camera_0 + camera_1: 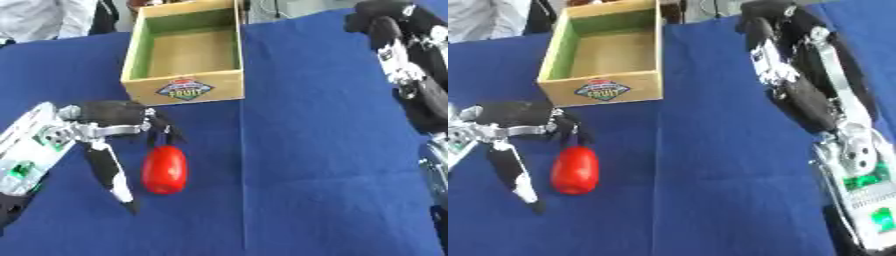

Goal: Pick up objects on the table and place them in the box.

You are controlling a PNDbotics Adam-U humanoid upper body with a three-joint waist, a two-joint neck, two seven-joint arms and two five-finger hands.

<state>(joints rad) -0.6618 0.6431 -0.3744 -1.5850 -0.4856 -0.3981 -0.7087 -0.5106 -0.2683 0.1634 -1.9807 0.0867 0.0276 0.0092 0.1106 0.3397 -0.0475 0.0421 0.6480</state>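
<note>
- Work surface: a table (pixel 332 150) covered in blue cloth; a crease runs from the box toward the near edge.
- Box (pixel 185 89): wooden, green inner walls, open top, a "FRUIT" label on its near face; it stands at the far left-centre of the table; nothing is visible inside it.
- Red object (pixel 164 170): oblong, glossy, lying on the cloth near of the box and well apart from it.
- Left hand (pixel 114 117): enters from the left; its fingers (pixel 166 132) reach down onto the far end of the red object; its thumb (pixel 112 175) extends along the object's left side, just beside it; the hand is spread, not clenched around the object.
- Right hand (pixel 785 75): at the far right, above the cloth; fingers curled, holding nothing.
</note>
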